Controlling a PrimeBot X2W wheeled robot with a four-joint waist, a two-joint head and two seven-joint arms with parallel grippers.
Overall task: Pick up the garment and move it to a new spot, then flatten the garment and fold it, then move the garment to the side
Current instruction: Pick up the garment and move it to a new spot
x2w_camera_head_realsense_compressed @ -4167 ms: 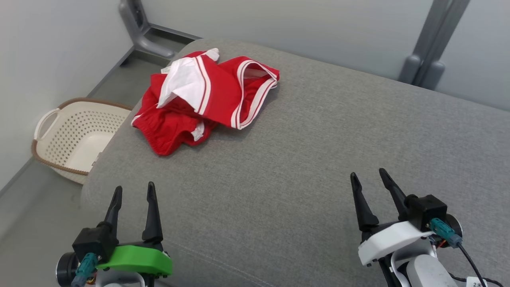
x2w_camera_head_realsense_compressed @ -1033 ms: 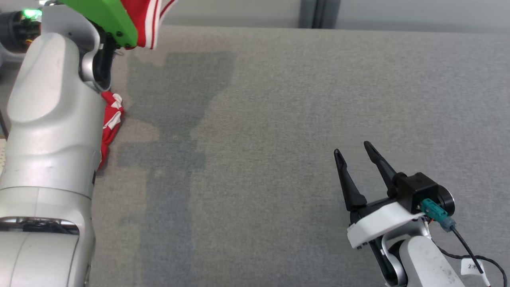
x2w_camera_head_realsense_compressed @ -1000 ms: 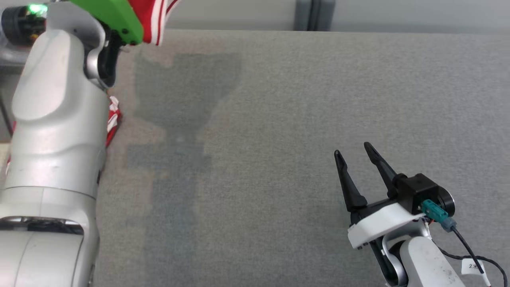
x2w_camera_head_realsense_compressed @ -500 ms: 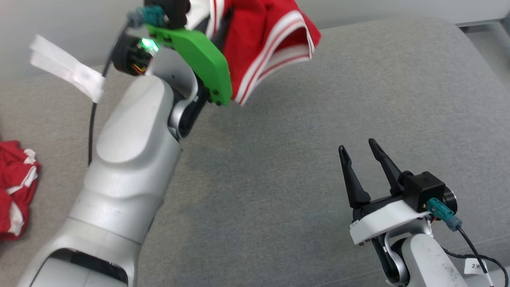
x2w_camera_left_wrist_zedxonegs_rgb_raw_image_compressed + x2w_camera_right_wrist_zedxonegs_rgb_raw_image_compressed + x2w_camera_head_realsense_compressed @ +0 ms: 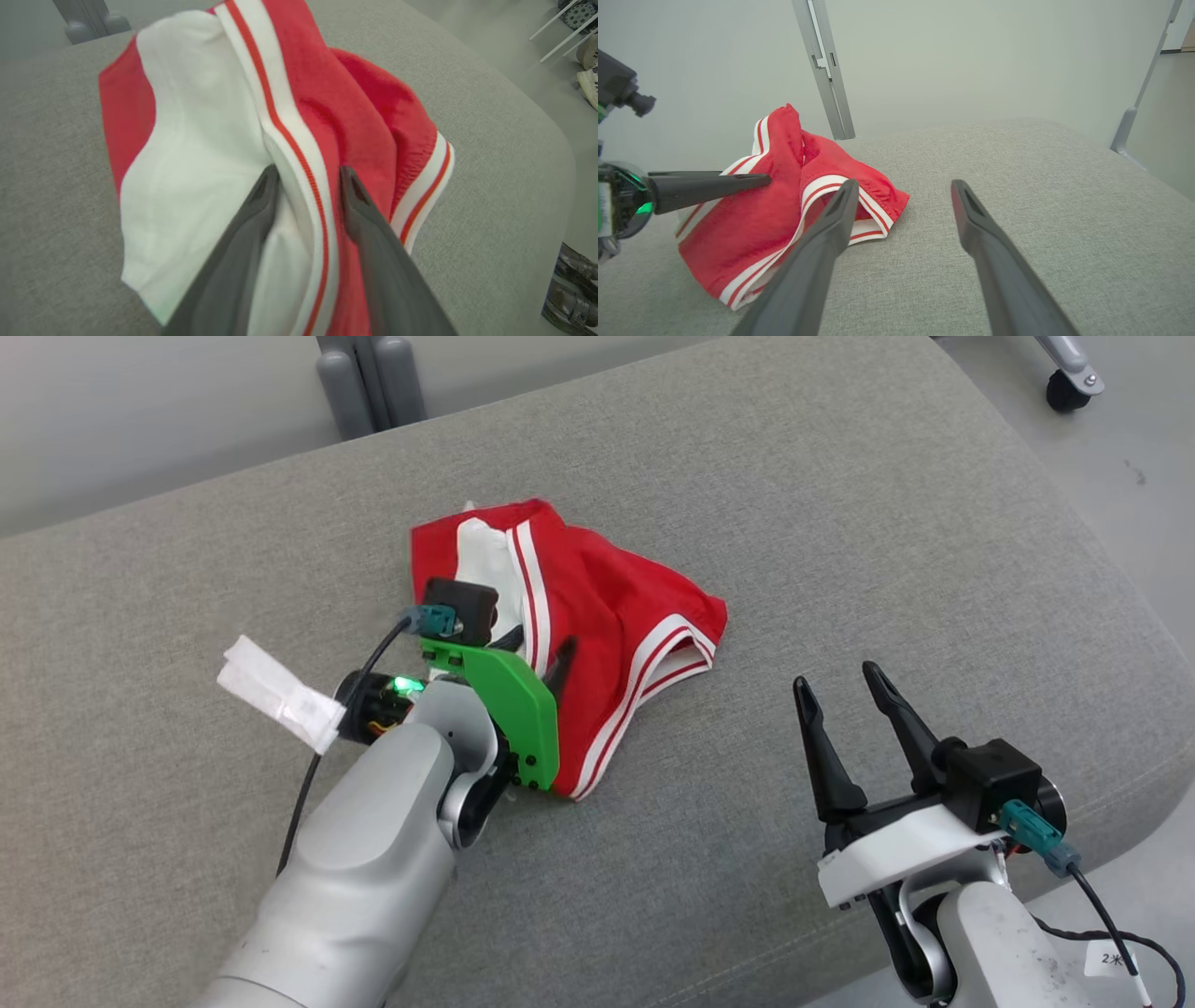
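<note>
Surface, head view: grey upholstered cushion point(image 5: 840, 523) before a pale wall, bare floor at the upper right.
Garment, head view: one red garment point(image 5: 607, 644) with white-and-red striped trim lies crumpled near the cushion's middle, just ahead of the green-shelled left gripper point(image 5: 537, 658).
Left gripper, head view: its dark fingers lie against the cloth; how wide they stand cannot be judged from this angle.
Right gripper, head view: right gripper point(image 5: 845, 695) hovers over bare cushion, fingers spread and empty, near the garment's right edge but apart from it.
Left wrist view: the two fingers straddle the striped trim where the white panel meets the red; a fold of cloth sits between them, and whether they pinch it or have let go cannot be told.
Right wrist view: the right gripper's fingers stand wide apart with nothing between them; the garment sits to their left, the left gripper's finger point(image 5: 710, 186) touching its flank.
Step, by my judgement: setting the garment down at its new spot.
Next move: probably free the left fingers, then have both grippers take opposite edges to spread the cloth flat.
Count: one garment, two grippers, one cushion.
</note>
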